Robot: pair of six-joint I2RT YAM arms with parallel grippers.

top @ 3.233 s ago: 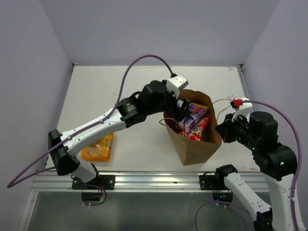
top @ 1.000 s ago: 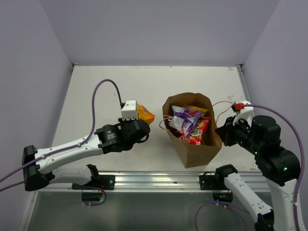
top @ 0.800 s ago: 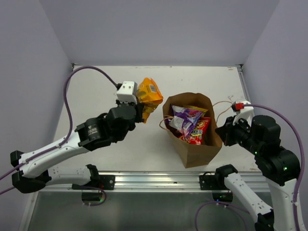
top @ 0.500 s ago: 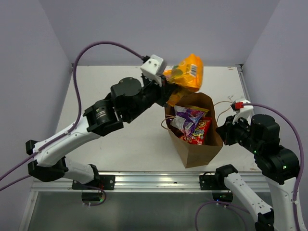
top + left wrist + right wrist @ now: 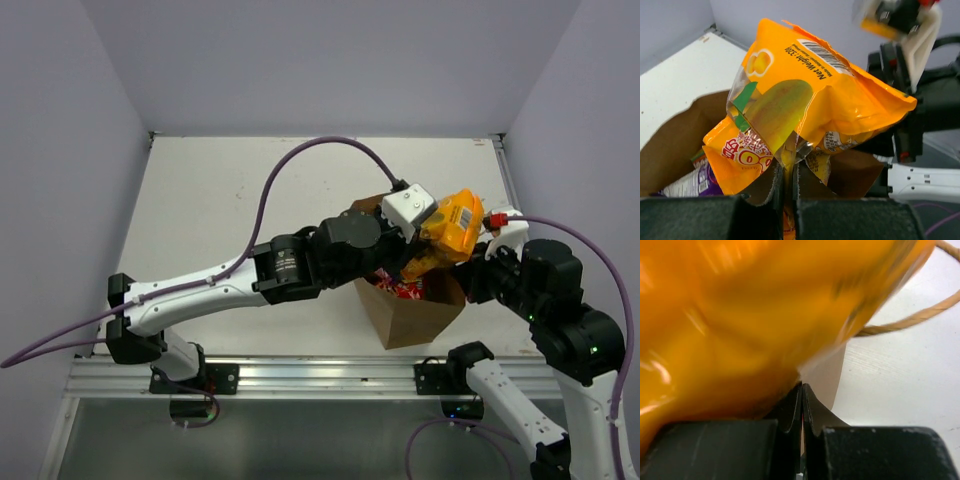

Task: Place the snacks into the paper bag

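One orange packet (image 5: 805, 105) hangs pinched in the left gripper (image 5: 789, 172) above the bag (image 5: 405, 312), whose rim the right gripper (image 5: 801, 395) pinches; lower it inside before releasing.

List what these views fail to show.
Top view: left arm and orange-yellow packet cover the paper bag mouth; contents mostly hidden.
Right wrist view: the blurred packet fills the upper left of the frame, hiding the bag's inside.
Left wrist view: left gripper hides the packet's bottom edge.
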